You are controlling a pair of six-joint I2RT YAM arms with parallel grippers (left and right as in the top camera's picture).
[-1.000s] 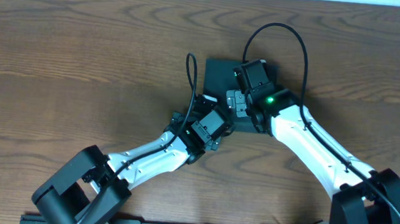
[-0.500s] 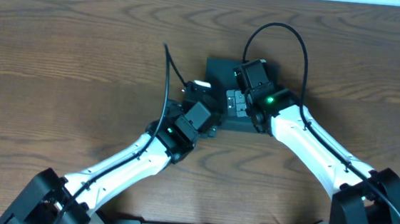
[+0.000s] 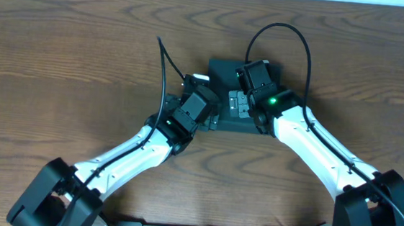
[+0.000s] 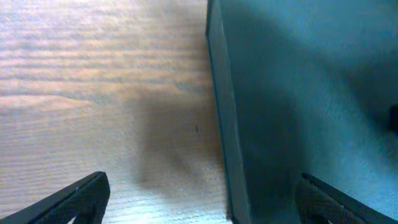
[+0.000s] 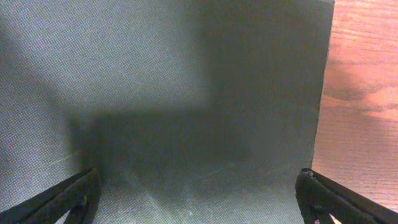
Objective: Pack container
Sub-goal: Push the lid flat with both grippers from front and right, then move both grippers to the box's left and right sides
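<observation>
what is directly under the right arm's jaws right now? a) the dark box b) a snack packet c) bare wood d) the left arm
a: in the right wrist view the right jaws stand open over the container, its dark surface filling most of the frame, table wood only at the side.

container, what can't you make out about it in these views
Overhead: the left arm and right arm cover most of the container, so its hinge and flap edge are hidden.
Left wrist: close and blurred; the frame cuts off all but one side wall and part of the top.
Right wrist: the shadowed top fills the view.
Contents: unseen in every view.
</observation>
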